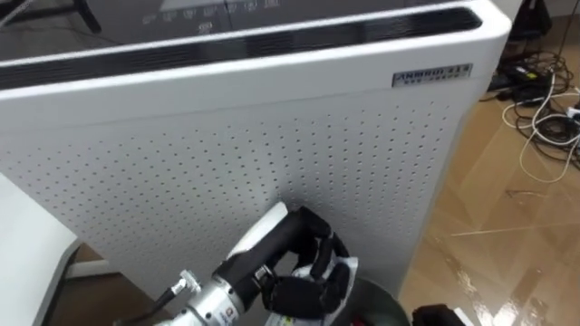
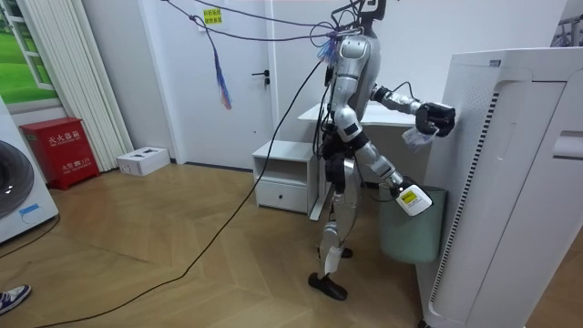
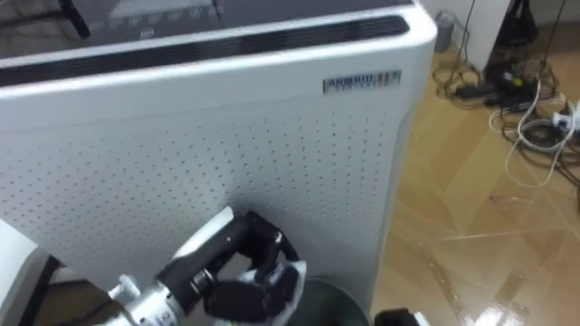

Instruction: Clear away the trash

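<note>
My left hand (image 1: 304,267) comes in from the lower left, with its fingers curled round a crumpled white piece of garbage (image 1: 343,272). It is held just over the rim of a dark round bin (image 1: 376,303). In the room view the same hand (image 2: 431,118) is raised at chest height with the white garbage (image 2: 414,138) hanging below it, above the grey-green bin (image 2: 410,228). My right hand (image 2: 412,198) hangs lower, near the bin's top, and its edge shows at the bottom right (image 1: 439,315).
A tall white perforated air purifier (image 1: 272,154) stands right in front of me, behind the bin. Cables and a power strip (image 1: 544,100) lie on the wooden floor at the right. A white desk with a drawer unit (image 2: 287,182) stands behind me.
</note>
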